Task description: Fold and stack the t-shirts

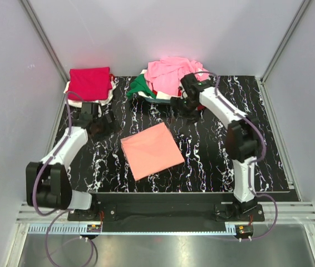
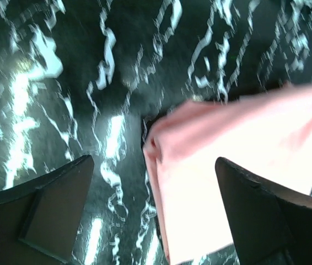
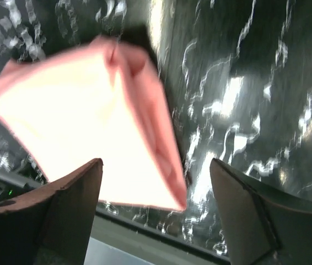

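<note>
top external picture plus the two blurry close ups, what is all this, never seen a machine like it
These are two robot arms bolted side by side at the near edge. The top picture is taken from above and behind them. The two blurry pictures come from a camera on each wrist, so the dark wedges at the bottom are that hand's own fingers. On the black marble-patterned mat lies a folded salmon-orange t-shirt. At the far left is a stack of folded shirts, crimson on top. At the far middle is a loose heap of unfolded shirts, pink and green showing. The left hand and right hand are both open and hold nothing.
</note>
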`<act>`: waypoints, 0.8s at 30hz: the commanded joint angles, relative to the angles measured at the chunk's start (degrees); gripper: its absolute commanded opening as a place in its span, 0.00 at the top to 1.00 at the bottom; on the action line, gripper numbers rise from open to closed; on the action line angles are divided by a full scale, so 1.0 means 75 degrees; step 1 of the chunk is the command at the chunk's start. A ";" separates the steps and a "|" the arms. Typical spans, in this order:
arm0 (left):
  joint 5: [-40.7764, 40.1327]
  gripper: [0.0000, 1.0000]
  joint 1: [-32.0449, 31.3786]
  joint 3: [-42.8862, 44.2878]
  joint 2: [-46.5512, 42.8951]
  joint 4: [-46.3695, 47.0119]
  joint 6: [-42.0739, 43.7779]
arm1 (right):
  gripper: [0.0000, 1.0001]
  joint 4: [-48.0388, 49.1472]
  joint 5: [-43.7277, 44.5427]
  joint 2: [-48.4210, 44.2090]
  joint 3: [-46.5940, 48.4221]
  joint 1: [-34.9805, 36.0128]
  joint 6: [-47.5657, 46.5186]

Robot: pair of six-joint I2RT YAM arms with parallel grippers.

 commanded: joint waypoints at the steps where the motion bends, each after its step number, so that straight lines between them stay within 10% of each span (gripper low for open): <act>1: 0.1043 0.03 -0.0028 -0.1459 -0.0863 0.1042 0.0000 | 0.14 0.0894 0.0139 -0.1746 -0.1364 0.0019 0.0114; 11: 0.1597 0.10 -0.0356 -0.2860 -0.0773 0.2637 -0.0809 | 0.07 0.4060 -0.2147 -0.4923 -0.6661 0.0101 0.1134; 24: 0.1141 0.31 -0.0462 -0.3329 0.0587 0.3752 -0.1430 | 0.06 0.4049 -0.2159 -0.6389 -0.8258 0.0101 0.0970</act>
